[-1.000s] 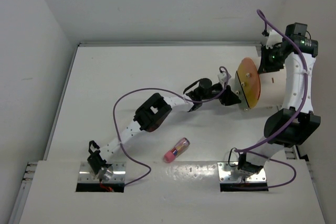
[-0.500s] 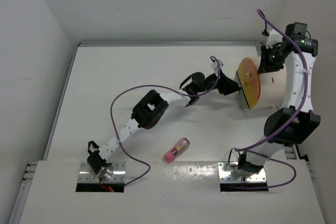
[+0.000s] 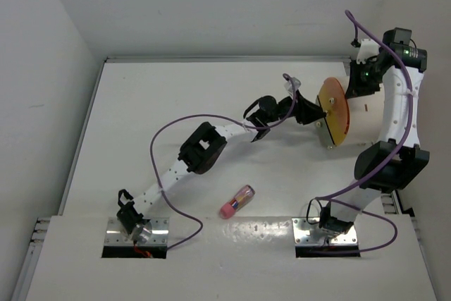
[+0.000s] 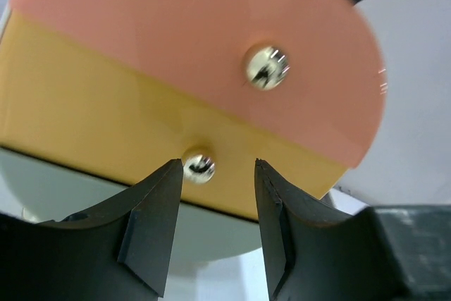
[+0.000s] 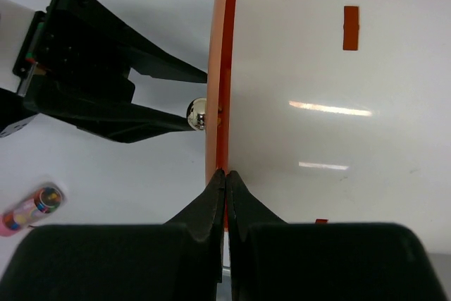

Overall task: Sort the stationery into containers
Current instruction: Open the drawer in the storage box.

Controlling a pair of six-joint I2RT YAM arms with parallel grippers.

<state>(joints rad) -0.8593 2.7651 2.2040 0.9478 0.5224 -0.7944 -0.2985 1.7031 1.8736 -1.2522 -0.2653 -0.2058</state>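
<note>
**Left tool open at drum knob, right tool closed at drum rim**

The cream-white drum (image 5: pixel 303 103) lies on its side at the far right of the bench (image 3: pixel 141 118), with its orange end face (image 3: pixel 332 112) turned left. The left arm reaches across to it. The left tool (image 4: pixel 216 174) is right up at the face with its fingers spread apart. The lower knob (image 4: pixel 199 166) sits in the gap, just beside the left finger (image 4: pixel 151 223); contact is unclear. The upper knob (image 4: pixel 266 67) is free above it.

The right tool (image 5: pixel 225 181) is at the drum's side, fingers pressed together. Its tips sit on the orange rim, but I cannot tell if the rim is pinched.

The pink-ended tube (image 3: pixel 237 201) lies loose on the near bench between the two arm bases, well apart from the drum. Its pink end points near-left. Neither tool touches it.
</note>
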